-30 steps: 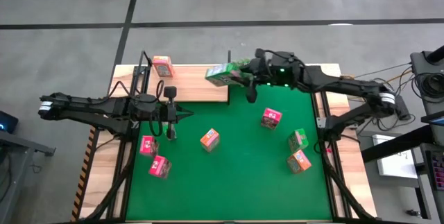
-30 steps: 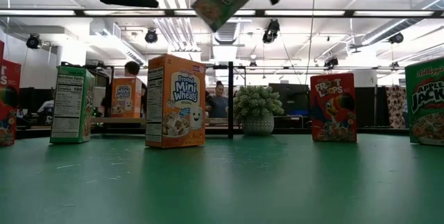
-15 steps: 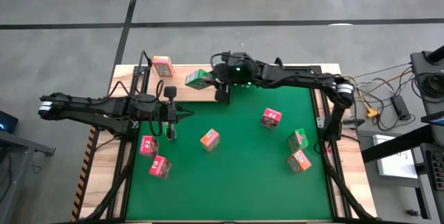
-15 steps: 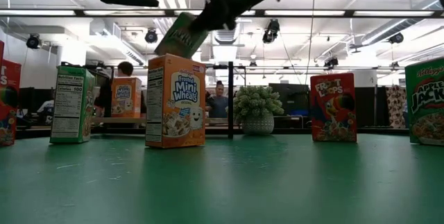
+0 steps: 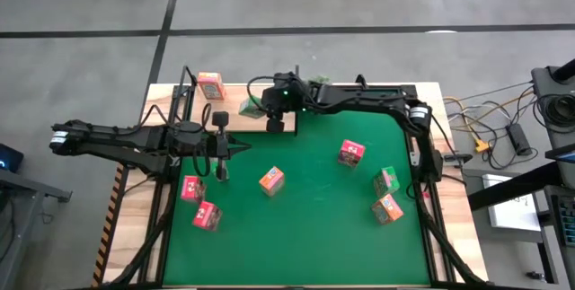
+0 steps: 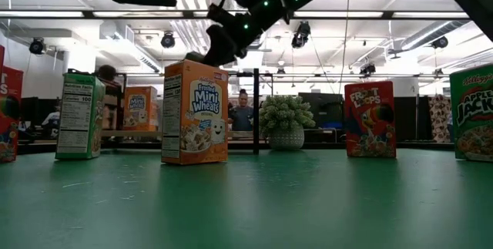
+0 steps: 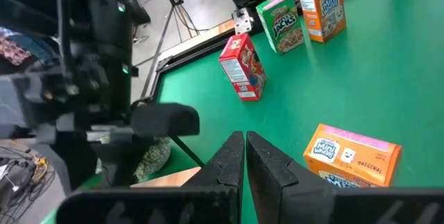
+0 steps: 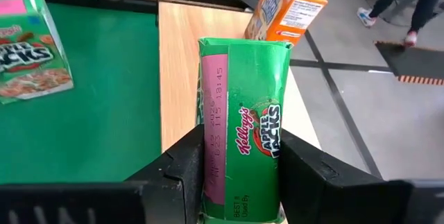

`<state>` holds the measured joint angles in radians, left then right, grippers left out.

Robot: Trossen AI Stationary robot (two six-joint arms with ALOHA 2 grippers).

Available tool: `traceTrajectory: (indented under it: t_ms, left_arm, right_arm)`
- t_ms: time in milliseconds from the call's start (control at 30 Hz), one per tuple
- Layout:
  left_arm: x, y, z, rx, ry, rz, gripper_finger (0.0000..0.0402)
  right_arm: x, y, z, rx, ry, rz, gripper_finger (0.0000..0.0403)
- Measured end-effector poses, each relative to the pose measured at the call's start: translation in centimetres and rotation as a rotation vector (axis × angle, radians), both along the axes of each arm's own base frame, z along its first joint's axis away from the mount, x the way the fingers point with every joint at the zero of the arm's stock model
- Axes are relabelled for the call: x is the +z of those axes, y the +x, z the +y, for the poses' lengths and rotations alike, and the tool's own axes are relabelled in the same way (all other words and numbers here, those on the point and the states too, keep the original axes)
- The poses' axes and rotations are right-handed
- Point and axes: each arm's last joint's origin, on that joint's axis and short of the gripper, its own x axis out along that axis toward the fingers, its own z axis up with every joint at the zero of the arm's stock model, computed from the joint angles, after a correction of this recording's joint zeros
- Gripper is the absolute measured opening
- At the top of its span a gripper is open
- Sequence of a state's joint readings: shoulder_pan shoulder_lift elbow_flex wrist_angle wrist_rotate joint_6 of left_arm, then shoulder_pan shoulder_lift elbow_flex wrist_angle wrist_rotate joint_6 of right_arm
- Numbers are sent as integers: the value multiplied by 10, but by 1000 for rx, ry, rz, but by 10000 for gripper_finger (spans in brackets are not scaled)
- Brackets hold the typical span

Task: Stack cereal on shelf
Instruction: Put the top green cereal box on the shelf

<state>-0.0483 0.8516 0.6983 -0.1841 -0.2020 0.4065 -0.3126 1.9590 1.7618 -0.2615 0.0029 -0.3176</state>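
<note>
I have the right arm stretched over the shelf [image 5: 235,121] at the mat's [image 5: 305,227] far edge. Its gripper [image 5: 269,108] clamps a green cereal box [image 8: 244,128], held above the board so it can go down beside the orange box [image 5: 209,84]. My left gripper [image 7: 244,156] waits, pinched closed on nothing.
</note>
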Motion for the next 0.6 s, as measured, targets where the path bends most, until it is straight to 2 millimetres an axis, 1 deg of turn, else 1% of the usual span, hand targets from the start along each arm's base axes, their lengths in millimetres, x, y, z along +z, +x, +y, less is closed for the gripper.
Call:
traceTrajectory:
  t_ms: [233, 600]
  left_arm:
    - [0, 0, 0, 0, 0, -5, 0]
    - [1, 0, 0, 0, 0, -6, 0]
  right_arm:
    - [-10, 2, -5, -7, 5, 23, 154]
    - [-10, 1, -11, -70, -11, 20, 197]
